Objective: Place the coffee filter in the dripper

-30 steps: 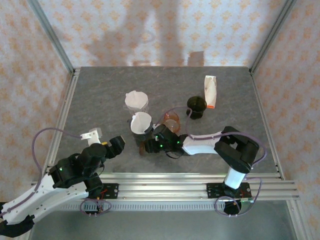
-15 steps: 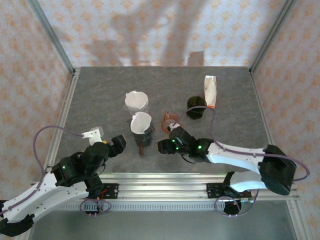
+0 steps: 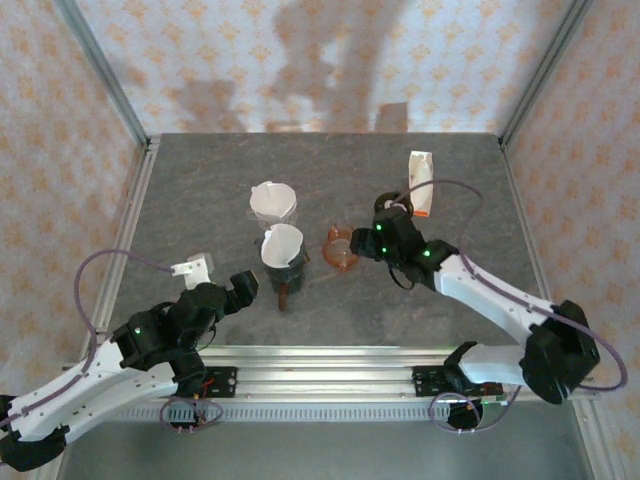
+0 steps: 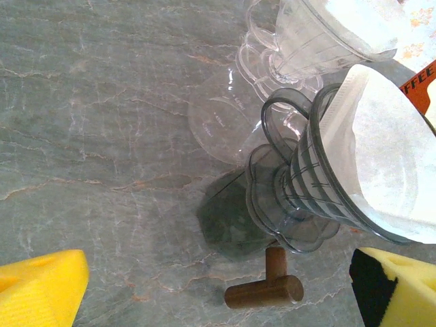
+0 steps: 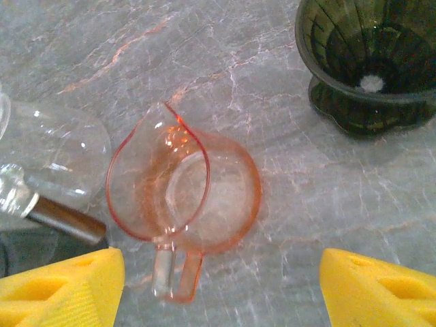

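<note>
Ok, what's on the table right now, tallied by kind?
Cone drippers: 3 (clear dripper, smoky grey dripper, dark green dripper)
White paper filters: 2
Pink glass pitcher: 1
Servers with brown wooden handle: 2 (clear server, dark smoky server)
White-and-orange coffee packet: 1
Total: 9

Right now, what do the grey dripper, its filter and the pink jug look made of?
Grey dripper: smoky clear plastic or glass, glossy; the filter shows through its wall.
Filter: white paper, matte, faintly textured.
Pink jug: tinted clear glass or plastic; the table shows through it.
</note>
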